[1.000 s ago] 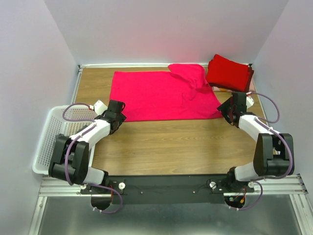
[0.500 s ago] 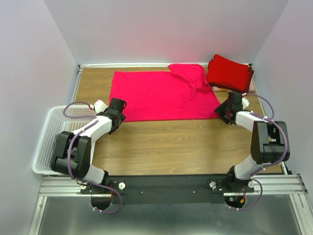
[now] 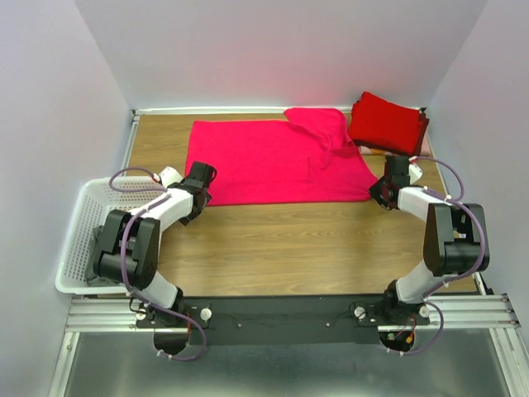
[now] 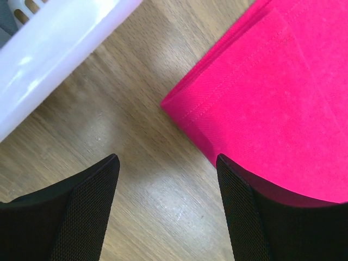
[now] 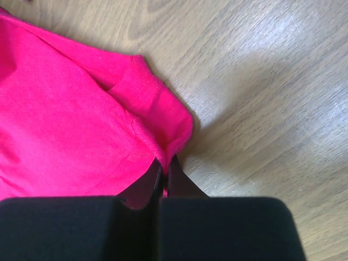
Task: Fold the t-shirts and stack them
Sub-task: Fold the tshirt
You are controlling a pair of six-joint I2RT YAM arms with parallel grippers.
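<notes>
A bright pink-red t-shirt lies spread flat on the wooden table, its far right part bunched up. Deeper red folded t-shirts are stacked at the back right corner. My right gripper sits at the shirt's near right corner; in the right wrist view it is shut on a pinch of that corner. My left gripper is at the shirt's near left corner. In the left wrist view it is open over bare wood, its right finger over the hem of the pink-red shirt.
A white lattice basket stands on the table at its left edge, beside the left arm; its rim shows in the left wrist view. White walls close in the back and both sides.
The right gripper has closed on the shirt's near right corner. The left gripper has crept slightly toward the near left corner and stays open.
</notes>
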